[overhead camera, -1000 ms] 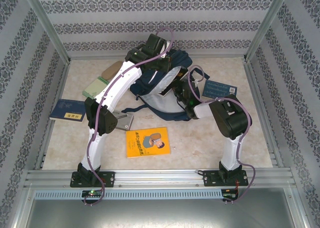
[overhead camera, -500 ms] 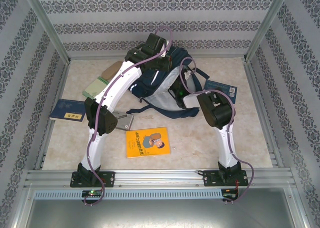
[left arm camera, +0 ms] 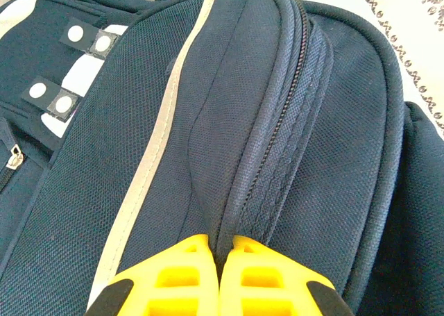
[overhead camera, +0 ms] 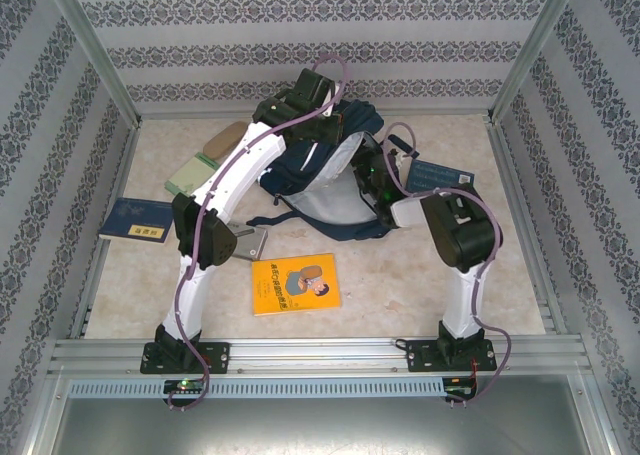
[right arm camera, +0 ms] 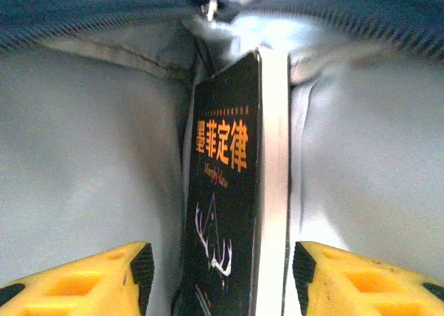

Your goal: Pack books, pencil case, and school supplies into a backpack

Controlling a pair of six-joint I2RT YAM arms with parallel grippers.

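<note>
Left pincer [left arm camera: 220, 259] pinches a zipper-edge fold of the backpack [left arm camera: 139, 156]. Right pincer [right arm camera: 220, 271] gapes inside it — black book [right arm camera: 225, 191] upright between its fingers, slim gap leftward.

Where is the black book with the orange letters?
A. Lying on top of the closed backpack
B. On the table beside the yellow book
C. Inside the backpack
C: in the right wrist view, the black book stands on edge against the pale lining inside the backpack, between the open fingers of the right end effector.
</note>
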